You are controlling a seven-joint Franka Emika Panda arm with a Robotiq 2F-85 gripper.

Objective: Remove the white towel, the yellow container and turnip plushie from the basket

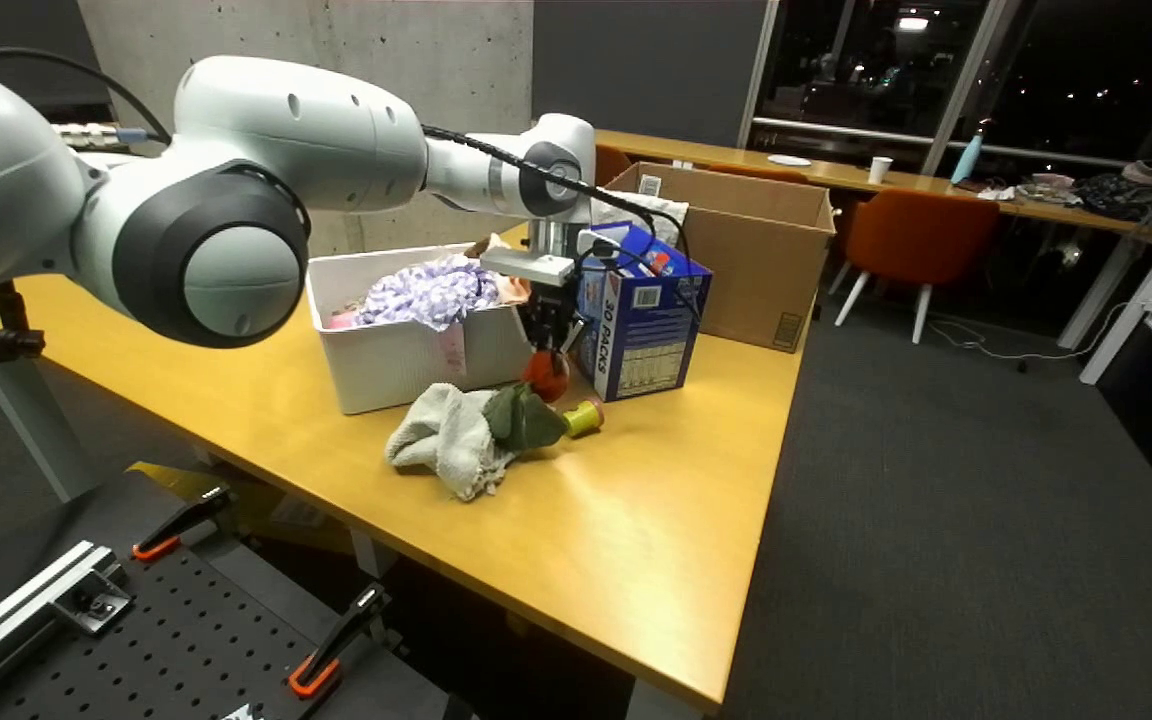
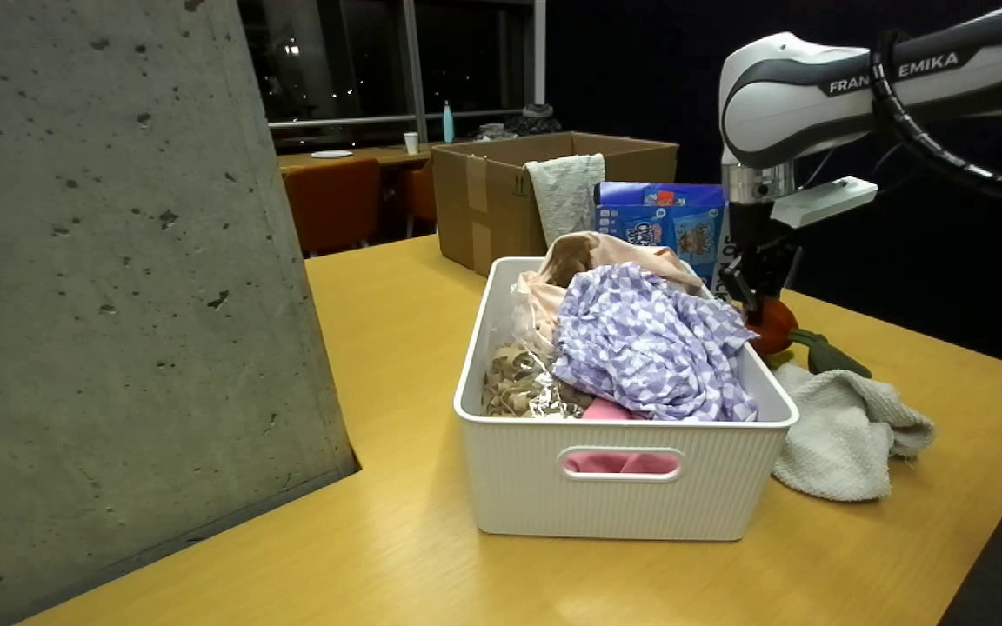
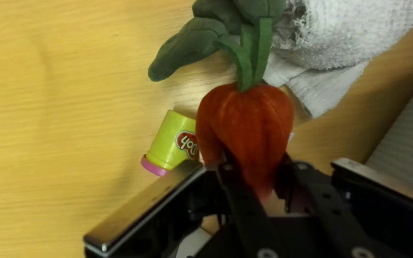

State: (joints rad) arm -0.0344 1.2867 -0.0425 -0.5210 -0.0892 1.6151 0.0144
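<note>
"Gripper, wrist view: holding anything?"
"Clasping the turnip plushie at its tapered red end. Yellow container lies on its side on the table, nearby."
"White towel, in an exterior view?"
"Crumpled on the table just beside the basket; at this angle the plushie overlaps it."
"In an exterior view, what tops the basket?"
"Purple checked cloth. Plushie outside; table contact cannot be told."
</note>
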